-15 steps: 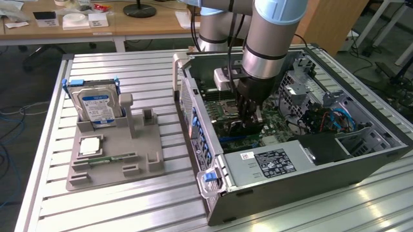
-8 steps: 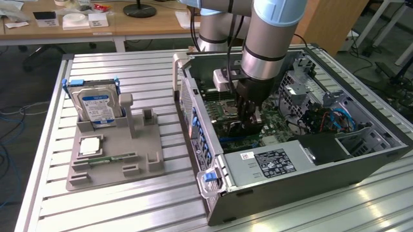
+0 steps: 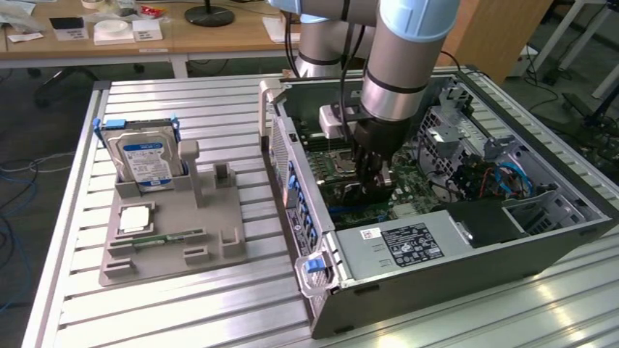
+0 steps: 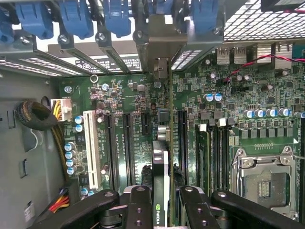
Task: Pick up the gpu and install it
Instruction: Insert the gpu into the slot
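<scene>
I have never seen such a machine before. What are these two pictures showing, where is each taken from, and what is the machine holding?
The grey and light-blue column is a robot arm. At its end is a tool with fingers for grasping. The exterior view comes from a camera beside the table; the wrist view comes from a camera on the arm itself, looking down past the tool.

On the ribbed metal table lies an open computer case, with the green motherboard visible inside. On the exterior view's left stands a grey holder with a blue-labelled hard drive upright in it and a small RAM stick lying flat.

The tool is lowered into the case. Its black fingers grip the gpu, a thin card seen edge-on, held upright over the motherboard's slots. Whether it is already seated cannot be told.
</scene>
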`<state>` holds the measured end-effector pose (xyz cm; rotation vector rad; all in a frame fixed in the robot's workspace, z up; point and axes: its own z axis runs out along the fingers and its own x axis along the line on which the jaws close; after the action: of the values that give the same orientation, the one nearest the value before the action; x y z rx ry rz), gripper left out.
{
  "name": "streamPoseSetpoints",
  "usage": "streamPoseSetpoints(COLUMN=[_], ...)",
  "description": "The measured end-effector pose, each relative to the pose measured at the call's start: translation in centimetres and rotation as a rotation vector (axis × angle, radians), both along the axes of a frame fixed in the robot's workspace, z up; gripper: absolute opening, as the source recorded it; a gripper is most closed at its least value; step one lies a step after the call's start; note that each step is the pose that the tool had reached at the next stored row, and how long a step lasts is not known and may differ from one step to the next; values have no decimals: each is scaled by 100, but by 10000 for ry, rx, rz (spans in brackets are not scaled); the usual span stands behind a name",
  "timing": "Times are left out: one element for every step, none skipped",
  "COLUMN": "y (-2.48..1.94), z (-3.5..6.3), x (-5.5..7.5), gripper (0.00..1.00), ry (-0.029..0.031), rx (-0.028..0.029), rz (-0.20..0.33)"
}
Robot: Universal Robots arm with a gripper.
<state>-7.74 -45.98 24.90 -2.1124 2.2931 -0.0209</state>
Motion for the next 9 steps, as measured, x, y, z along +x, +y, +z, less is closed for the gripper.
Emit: streamPoseSetpoints(y=[0,0,0,0,0,0,0,-1,-1], z=[-2,-2,-3,-10,-16,-22,-24,-24,-25], x=[0,0,0,0,0,0,0,0,0], gripper=[26,26,26,26,26,26,26,26,26], ry=[1,1,2,0,0,1,2,2,2], rx=[-1,-2,-3,2,2,-1,-4,-5,-2], rz=[0,0,0,0,1,0,0,1,1])
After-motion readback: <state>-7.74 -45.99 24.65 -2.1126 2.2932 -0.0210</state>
